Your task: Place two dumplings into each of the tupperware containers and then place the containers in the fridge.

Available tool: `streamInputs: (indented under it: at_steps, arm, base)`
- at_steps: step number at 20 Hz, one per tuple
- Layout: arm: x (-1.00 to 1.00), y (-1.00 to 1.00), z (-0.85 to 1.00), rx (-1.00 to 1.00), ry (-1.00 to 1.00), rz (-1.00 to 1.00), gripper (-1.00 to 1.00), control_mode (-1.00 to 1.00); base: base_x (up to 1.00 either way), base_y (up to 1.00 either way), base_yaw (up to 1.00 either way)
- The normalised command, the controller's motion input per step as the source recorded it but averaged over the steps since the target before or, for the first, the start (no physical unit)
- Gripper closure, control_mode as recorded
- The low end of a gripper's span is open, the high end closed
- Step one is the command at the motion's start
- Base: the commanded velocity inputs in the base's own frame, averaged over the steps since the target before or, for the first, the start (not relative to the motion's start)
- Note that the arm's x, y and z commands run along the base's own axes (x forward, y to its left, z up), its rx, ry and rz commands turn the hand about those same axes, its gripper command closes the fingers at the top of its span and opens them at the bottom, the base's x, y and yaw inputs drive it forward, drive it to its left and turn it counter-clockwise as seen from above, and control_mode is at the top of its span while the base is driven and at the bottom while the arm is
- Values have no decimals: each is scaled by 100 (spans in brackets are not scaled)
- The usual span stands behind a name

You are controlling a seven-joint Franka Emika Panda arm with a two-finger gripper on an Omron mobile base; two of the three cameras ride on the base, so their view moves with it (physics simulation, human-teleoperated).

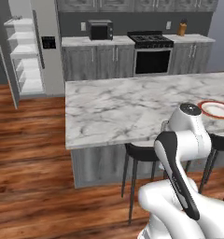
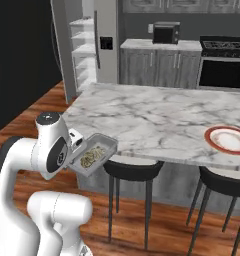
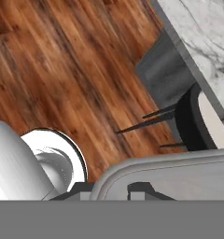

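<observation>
Marble island counter (image 2: pixel 157 120) is seen ahead, w/ wood floor (image 3: pixel 62 70) below. Gripper (image 2: pixel 74 145) is clamped shut on rim of a tupperware container (image 2: pixel 94 154), held tilted off counter's near-left edge, above a black stool (image 2: pixel 132 170). Dumplings (image 2: pixel 91 156) are seen inside. Red-rimmed plate (image 2: pixel 227 139) sits far right; fridge (image 2: pixel 84 50) stands open beyond.

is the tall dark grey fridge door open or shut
Open. The tall dark grey fridge shows its pale white shelves in both base views, with the door swung aside.
</observation>
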Motion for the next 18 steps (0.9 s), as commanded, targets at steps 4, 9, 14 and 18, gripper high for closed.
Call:
streamInputs:
  at_steps: [4, 9, 14, 18]
  arm:
    - [0, 0, 0, 0, 0, 0, 100, 100]
    - [0, 0, 0, 0, 0, 0, 100, 100]
    - [0, 0, 0, 0, 0, 0, 100, 100]
    - [0, 0, 0, 0, 0, 0, 100, 100]
  base:
    - [52, 100, 0]
    - [44, 100, -3]
    - [43, 100, -7]
    - [58, 100, -9]
